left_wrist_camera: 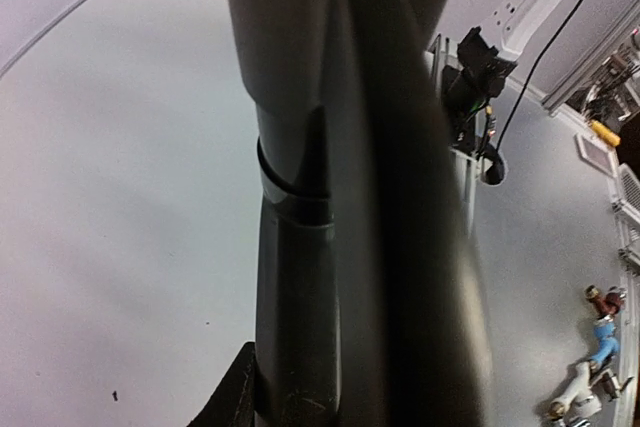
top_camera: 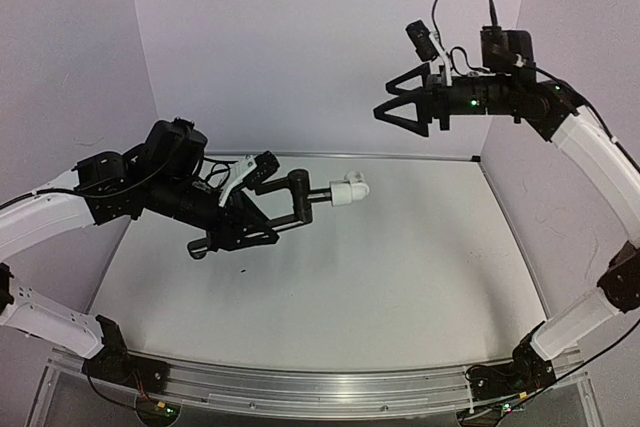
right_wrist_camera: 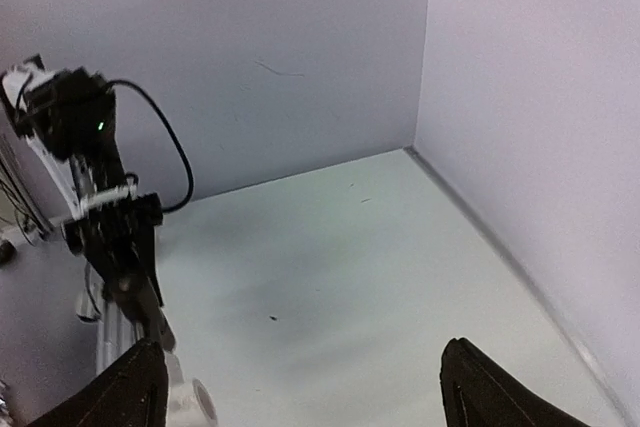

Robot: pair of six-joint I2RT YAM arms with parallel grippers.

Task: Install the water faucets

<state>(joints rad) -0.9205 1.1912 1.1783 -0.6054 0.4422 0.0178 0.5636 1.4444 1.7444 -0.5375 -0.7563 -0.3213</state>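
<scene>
The left pincer (top_camera: 262, 207) is clenched on the black pipe (top_camera: 300, 187), up off the tabletop (top_camera: 400, 277). The pipe lies flat, its long side sticking out from this pincer toward the right arm, with the white fitting (top_camera: 350, 190) on the far tip. Higher and farther back, the right pincer (top_camera: 388, 99) is released, its 2 fingers wide apart and holding nothing. The fitting sits below it, to its left.

black pipe (left_wrist_camera: 340, 187): fills the left wrist view, blurred, top and bottom cut off by the frame.
left gripper (top_camera: 268, 205): one fingertip shows beside the pipe in its own wrist view, the other hidden behind it.
right gripper (right_wrist_camera: 300, 392): only two fingertips show, cut by the bottom edge.
white fitting (right_wrist_camera: 190, 405): partly cut off there.
small coloured objects (left_wrist_camera: 600, 347): too small to identify.
</scene>
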